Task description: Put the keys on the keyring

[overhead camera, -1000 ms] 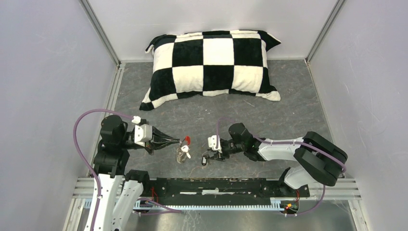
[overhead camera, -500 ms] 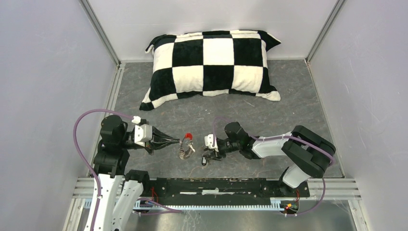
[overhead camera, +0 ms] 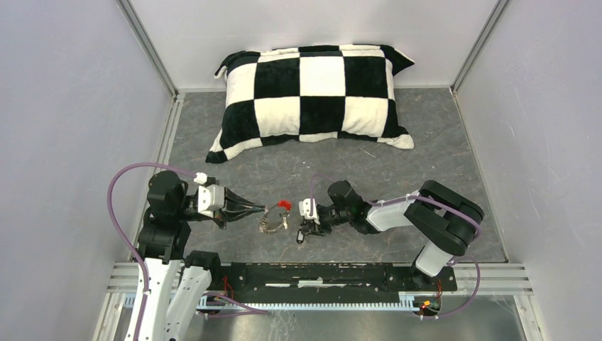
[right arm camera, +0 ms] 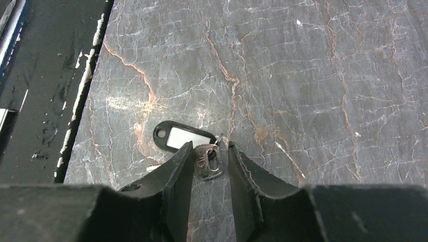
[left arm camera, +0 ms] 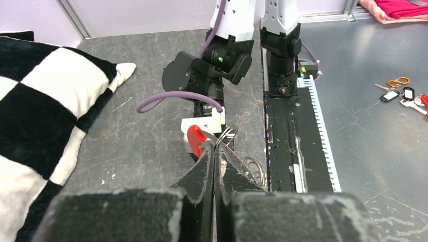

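1 key (right arm camera: 208, 162) at right gripper (right arm camera: 210, 147), wrist view clearest, left gripper (left arm camera: 213, 154) pinching keyring (left arm camera: 195, 139)

Scooted the right gripper (right arm camera: 210, 146) a little toward the table's left edge, so closer to the keyring (overhead camera: 273, 222) than a second ago. Tucked the right arm (overhead camera: 441, 217) in a fair bit too, elbow pulled away from the right edge and slightly toward the far edge, more folded up now. Narrowed the jaws some as well, now sitting either side of the key (right arm camera: 207, 162), doesn't look clamped tight yet though. Also swung the keyring round: moved the red sleeve (overhead camera: 285, 205) from right by the left fingertips out to the side facing the right gripper, and drew the loose coils up a bit from the near edge.
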Action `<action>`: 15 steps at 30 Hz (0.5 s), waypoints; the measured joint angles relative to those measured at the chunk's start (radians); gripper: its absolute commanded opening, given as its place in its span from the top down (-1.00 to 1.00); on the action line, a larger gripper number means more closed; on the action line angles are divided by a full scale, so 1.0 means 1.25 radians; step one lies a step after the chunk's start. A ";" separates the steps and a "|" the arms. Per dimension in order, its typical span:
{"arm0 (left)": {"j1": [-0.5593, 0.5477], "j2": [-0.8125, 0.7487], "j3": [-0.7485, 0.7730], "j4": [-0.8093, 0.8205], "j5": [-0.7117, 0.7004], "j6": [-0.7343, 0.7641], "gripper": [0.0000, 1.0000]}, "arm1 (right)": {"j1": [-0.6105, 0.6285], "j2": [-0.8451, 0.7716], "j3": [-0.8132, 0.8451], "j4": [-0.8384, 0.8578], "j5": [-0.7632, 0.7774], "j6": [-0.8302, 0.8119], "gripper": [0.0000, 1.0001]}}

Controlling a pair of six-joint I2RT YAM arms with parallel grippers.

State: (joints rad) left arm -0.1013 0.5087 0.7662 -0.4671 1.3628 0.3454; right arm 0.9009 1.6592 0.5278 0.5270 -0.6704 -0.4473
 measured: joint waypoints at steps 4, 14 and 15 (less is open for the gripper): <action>0.000 0.000 0.000 0.000 0.000 0.000 0.96 | -0.001 0.009 0.009 0.002 -0.002 0.005 0.52; 0.000 -0.001 0.000 0.000 0.000 0.000 0.96 | -0.023 0.020 0.019 0.014 -0.028 0.045 0.88; 0.000 -0.002 0.000 0.000 0.000 0.000 0.95 | -0.025 0.020 0.021 0.014 -0.031 0.048 0.90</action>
State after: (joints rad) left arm -0.1013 0.5068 0.7662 -0.4671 1.3632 0.3454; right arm 0.8700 1.6836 0.5541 0.5449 -0.7090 -0.3870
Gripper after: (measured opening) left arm 0.022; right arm 0.067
